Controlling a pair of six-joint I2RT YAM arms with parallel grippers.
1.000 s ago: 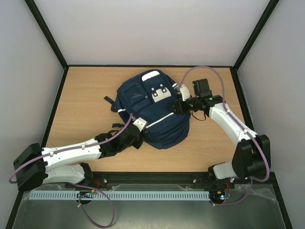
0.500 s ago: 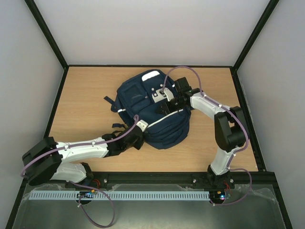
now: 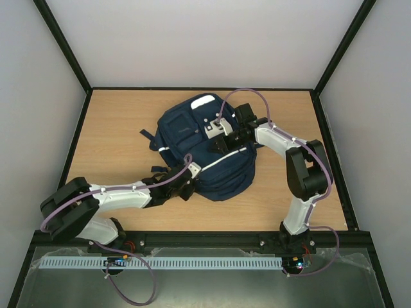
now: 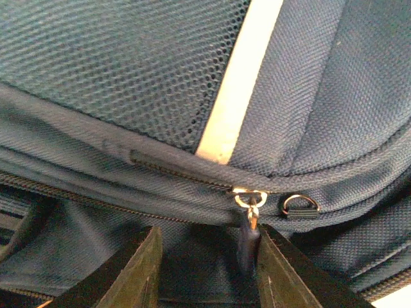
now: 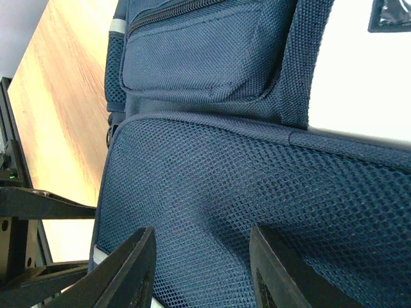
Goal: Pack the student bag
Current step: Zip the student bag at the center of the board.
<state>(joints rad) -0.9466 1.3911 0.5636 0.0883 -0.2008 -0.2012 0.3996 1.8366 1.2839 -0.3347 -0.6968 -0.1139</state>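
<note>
The student bag [image 3: 192, 125], navy with white stripes, lies flat in the middle of the table. My left gripper [image 3: 186, 183] is at its near-left edge. In the left wrist view its jaws [image 4: 205, 263] are open. A dark zip pull [image 4: 247, 234] hangs from a metal slider ring [image 4: 250, 197] between them, close against the right finger [image 4: 282, 269]. My right gripper [image 3: 221, 142] rests over the bag's front, next to the grey-white patch [image 3: 212, 125]. In the right wrist view its jaws [image 5: 202, 263] are open over blue mesh fabric [image 5: 225, 179], with nothing gripped.
The wooden table [image 3: 115, 128] is ringed by a black frame and pale walls. Dark straps [image 3: 149, 136] stick out at the bag's left side. A metal D-ring [image 4: 300, 205] sits just right of the zip slider. A white stripe [image 4: 234, 83] crosses the bag above the zip.
My right arm has swung left from beside the bag onto its front. The left arm has shifted a little, its gripper staying at the bag's near-left edge.
</note>
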